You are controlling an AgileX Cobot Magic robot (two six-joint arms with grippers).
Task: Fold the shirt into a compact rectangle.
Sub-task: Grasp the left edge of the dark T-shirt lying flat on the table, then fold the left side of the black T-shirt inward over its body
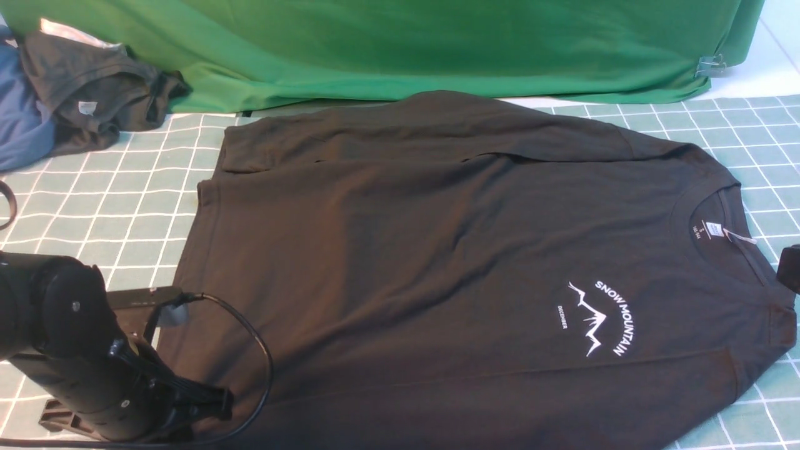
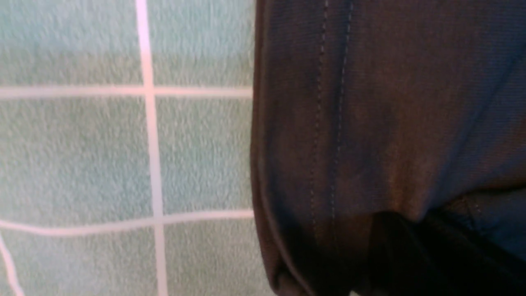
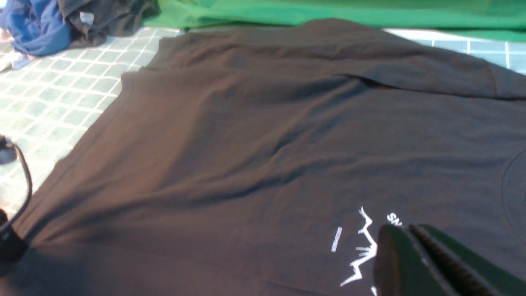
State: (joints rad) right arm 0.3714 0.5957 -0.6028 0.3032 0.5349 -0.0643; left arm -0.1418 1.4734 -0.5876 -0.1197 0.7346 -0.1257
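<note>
Black knit shirt (image 1: 437, 250) — flat, softly wrinkled

The shirt (image 1: 437, 250) reads "SNOW MOUNTAIN" in white around its mountain print (image 1: 590, 322), small "DECEMBER" alongside; the neck label (image 1: 709, 230) is too small to read.

I see soft pale green cloth (image 2: 78, 156) filling the left half of the frame, with thin white lines (image 2: 153, 144) on it that cross and make squares. The black shirt (image 2: 411, 102) fills the right half, its edge runs from the top of the frame down to the bottom near the middle, and two rows of little stitches (image 2: 328, 123) run along just inside that edge. At the lower right of the frame there is a very dark blurry shape (image 2: 402, 255) against the shirt, and I cannot tell what it is.
</note>
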